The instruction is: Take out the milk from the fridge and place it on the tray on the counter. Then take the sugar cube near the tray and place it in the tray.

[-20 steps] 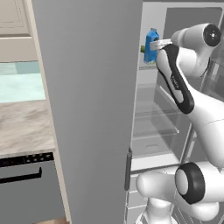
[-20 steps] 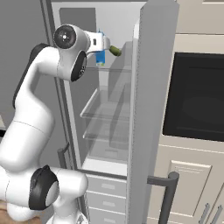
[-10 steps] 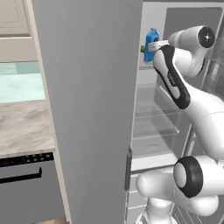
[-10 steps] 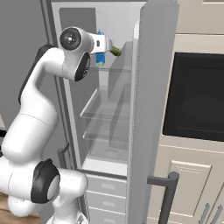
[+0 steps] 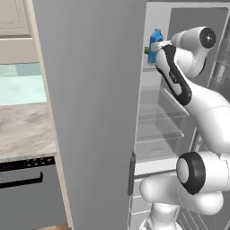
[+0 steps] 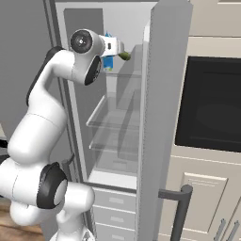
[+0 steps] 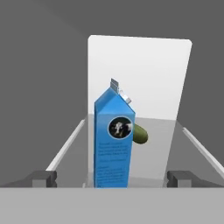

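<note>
The milk (image 7: 114,144), a blue gable-top carton, stands upright on the top glass shelf of the open fridge (image 5: 161,117). My gripper (image 7: 113,179) is open, level with the carton's lower part, one fingertip (image 7: 43,178) on each side and both well apart from it. From the base, the milk (image 5: 156,41) peeks out beside my gripper (image 5: 155,47), and the carton (image 6: 108,62) shows just behind my gripper (image 6: 118,47). The tray and the sugar cube are out of view.
A green rounded item (image 7: 139,133) lies behind the carton on the same shelf. The open grey fridge door (image 5: 90,112) stands left of the arm. Lower glass shelves (image 6: 113,117) are bare. A dark dishwasher (image 5: 27,188) under a marbled worktop (image 5: 24,130) is left; a dark wall oven (image 6: 212,108) is right.
The hand has edged a little further into the fridge toward the carton, and the upper arm has shifted slightly. The jaws have stayed wide and the carton has not moved.
</note>
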